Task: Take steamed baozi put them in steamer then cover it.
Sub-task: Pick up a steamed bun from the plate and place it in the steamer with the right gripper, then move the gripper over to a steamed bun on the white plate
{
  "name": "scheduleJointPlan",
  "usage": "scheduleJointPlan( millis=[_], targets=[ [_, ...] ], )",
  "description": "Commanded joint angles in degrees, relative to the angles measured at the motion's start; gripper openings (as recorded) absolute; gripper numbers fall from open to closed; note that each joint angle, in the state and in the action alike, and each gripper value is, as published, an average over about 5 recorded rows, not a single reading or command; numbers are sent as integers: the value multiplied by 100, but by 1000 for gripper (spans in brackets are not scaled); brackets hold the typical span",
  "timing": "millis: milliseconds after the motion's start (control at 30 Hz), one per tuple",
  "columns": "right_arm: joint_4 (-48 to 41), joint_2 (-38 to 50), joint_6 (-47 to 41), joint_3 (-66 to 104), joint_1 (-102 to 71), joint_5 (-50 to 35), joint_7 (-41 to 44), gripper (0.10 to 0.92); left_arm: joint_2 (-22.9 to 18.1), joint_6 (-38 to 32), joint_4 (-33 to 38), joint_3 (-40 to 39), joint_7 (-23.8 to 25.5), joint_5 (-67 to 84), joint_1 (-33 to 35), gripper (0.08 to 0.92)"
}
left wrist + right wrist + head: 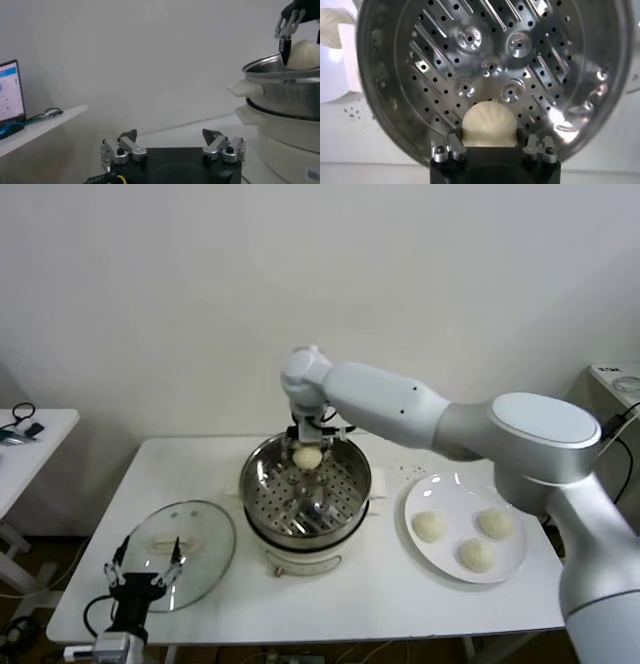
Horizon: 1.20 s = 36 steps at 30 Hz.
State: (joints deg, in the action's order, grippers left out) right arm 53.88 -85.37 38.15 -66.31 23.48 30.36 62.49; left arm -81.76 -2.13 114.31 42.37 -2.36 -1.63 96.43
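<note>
The robot's right gripper hangs over the far rim of the large round stainless-steel steamer, its fingers closed around one small cream-white baozi held above the perforated floor, near the back wall of the basket. The steamer sits on its white electric pot base at the middle of the white table. Three more domed buns lie apart from one another on the flat white plate just beside the steamer on the robot's right. The round clear glass cover with its cream bar handle lies flat near the table's front left edge, with bare tabletop between it and the pot. The left gripper waits low by that edge, fingers spread and holding nothing. The right wrist view shows the gripped bun seated between the fingers over open perforated metal; the left wrist view shows the left gripper's parted fingers and the steamer's rim side-on.
</note>
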Motion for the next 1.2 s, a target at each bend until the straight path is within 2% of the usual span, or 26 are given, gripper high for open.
scheduleJointPlan(
  millis=[33,167,300,433,600,800,933,1067,1200],
  targets=[
    [-37,-109,106,76,-296,465,-73,696,-6,0,-12,11,-1,4,-1,823],
    [-37,-106,98,121,-370,630,-112,698,12,11,-65,65,-14,50,-53,823],
    [-25,-103,71,194,-364,702,-103,755,29,17,-73,83,-19,51,-58,823],
    [71,-39,52,254,-248,437,43,815,18,12,-65,65,-19,27,-23,823],
    [265,169,-48,247,17,-102,292,822,13,26,-48,58,-48,14,-6,823],
    [606,617,-340,51,733,-1324,623,823,58,110,-1,33,-121,44,-31,823],
    [930,1155,-790,-468,1442,-2538,699,823,82,129,27,12,-101,46,-42,823],
    [1248,1965,-1461,-1055,1901,-3788,281,823,87,149,55,-12,-91,48,-48,823],
    [1727,2757,-2670,-1664,2287,-4653,-293,823,149,169,61,-50,-80,48,-38,823]
  ],
)
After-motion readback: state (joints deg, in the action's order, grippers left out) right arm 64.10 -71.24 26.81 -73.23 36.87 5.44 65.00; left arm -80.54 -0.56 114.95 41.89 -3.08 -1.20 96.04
